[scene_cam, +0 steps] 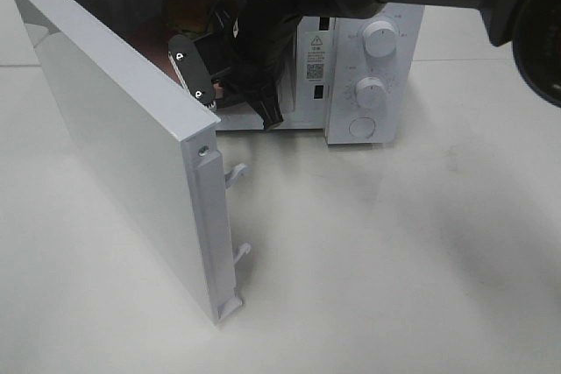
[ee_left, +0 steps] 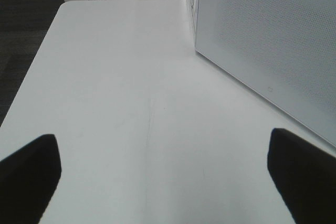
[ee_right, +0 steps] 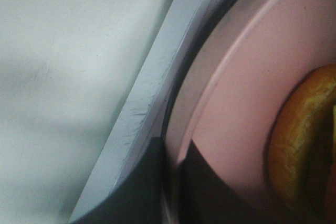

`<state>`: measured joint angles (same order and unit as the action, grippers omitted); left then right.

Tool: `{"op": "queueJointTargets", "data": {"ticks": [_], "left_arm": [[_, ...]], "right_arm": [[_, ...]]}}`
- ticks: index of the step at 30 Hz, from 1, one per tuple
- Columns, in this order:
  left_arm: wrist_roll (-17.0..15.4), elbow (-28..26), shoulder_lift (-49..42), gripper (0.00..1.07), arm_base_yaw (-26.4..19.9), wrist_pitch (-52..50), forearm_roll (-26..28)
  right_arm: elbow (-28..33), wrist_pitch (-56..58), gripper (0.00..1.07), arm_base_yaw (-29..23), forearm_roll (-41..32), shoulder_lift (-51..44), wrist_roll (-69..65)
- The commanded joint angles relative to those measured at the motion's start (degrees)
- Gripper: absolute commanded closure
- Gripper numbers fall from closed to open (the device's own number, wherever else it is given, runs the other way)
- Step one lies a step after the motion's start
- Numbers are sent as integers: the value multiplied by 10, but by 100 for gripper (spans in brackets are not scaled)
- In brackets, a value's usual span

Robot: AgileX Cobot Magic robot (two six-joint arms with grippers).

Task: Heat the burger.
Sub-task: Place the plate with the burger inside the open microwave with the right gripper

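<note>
Your right pincer (ee_right: 173,156) clamps one pink plate (ee_right: 236,103) carrying one burger (ee_right: 302,140) inside the single microwave (scene_cam: 359,6), door (scene_cam: 114,137) open, two knobs (scene_cam: 379,38) (scene_cam: 372,92) alongside; your left pincer (ee_left: 163,150) hangs spread wide above the worktop (ee_left: 131,77).

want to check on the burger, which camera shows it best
The right wrist view: the burger shows close up, golden bun on the pink plate. In the exterior high view the right arm hides most of the microwave's inside. The left wrist view shows none of it.
</note>
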<state>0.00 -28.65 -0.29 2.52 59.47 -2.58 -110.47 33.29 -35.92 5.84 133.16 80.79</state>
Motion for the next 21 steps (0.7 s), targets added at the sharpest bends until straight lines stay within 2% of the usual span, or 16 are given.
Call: {"op": "queueJointTargets", "data": {"ticks": [1,11,17,21], "left_arm": [[0,1,-13,7,2,-3,1],[0,1,-13,7,2,-3,1],[0,1,-13,7,2,-3,1],[0,1,-13,7,2,-3,1]], "right_arm": [[-28,-23,107,3,11,4,-3],[-59,-24,107,3,20,36,-23],[-61,-28,103,6,19,48,-22],[-62,-32,97,7,19,49,-27]]}}
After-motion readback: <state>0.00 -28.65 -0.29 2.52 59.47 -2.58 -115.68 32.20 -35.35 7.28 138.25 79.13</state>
